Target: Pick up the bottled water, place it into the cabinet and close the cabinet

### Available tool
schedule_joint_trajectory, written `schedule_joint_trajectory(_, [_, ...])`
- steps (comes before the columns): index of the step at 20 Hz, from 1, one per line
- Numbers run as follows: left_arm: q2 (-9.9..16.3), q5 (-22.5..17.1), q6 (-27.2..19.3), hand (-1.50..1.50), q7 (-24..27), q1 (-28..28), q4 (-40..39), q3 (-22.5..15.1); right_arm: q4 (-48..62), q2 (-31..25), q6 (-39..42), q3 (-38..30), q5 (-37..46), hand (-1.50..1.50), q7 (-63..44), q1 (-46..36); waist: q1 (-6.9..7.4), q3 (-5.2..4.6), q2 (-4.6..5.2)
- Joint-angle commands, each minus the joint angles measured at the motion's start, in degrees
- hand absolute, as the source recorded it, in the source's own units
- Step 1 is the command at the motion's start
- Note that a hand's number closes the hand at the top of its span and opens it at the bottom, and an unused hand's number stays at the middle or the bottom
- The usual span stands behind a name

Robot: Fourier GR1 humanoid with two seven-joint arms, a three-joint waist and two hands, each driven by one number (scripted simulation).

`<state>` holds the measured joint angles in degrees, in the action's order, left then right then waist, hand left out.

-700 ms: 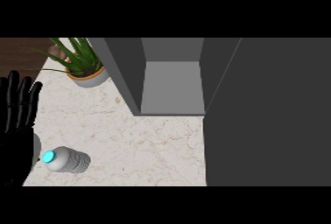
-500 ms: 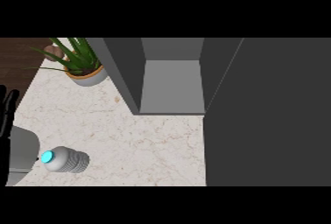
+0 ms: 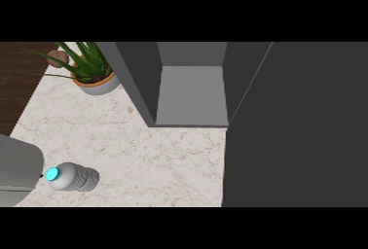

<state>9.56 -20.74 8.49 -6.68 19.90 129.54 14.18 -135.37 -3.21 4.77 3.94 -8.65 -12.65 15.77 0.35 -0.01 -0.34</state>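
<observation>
Bottled water (image 3: 72, 177): upright on worktop (image 3: 144, 146), beside grey forearm (image 3: 18, 170); cabinet (image 3: 191, 82) open; hand state: cannot tell, none visible

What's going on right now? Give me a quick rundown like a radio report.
Neither hand in view, only a grey forearm at the left edge. Bottled water on the counter, not held. Cabinet open, potted plant off to its left, path unobstructed.
</observation>
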Motion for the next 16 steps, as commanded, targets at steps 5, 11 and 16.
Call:
schedule_joint_trajectory(5, [-3.3, -4.08, 3.64, -1.5, -2.83, 12.1, 8.24, 3.33, -6.13, 2.46, 2.8, 7.26, 1.96, -1.5, 2.42, 13.6, -0.22, 0.03, 0.04])
schedule_joint_trajectory(11, [-5.42, 1.2, 4.2, -1.5, -2.04, 11.25, 5.51, 1.75, -13.85, 1.05, 2.92, 7.63, 0.82, -1.5, -1.09, 17.71, -0.63, 0.0, 0.11])
schedule_joint_trajectory(16, [-8.25, 2.63, 7.58, -1.5, 4.93, 14.99, 0.21, 3.61, -13.98, 0.84, 4.78, 8.51, 0.69, -1.5, 3.59, 23.95, -0.69, -0.02, -0.02])
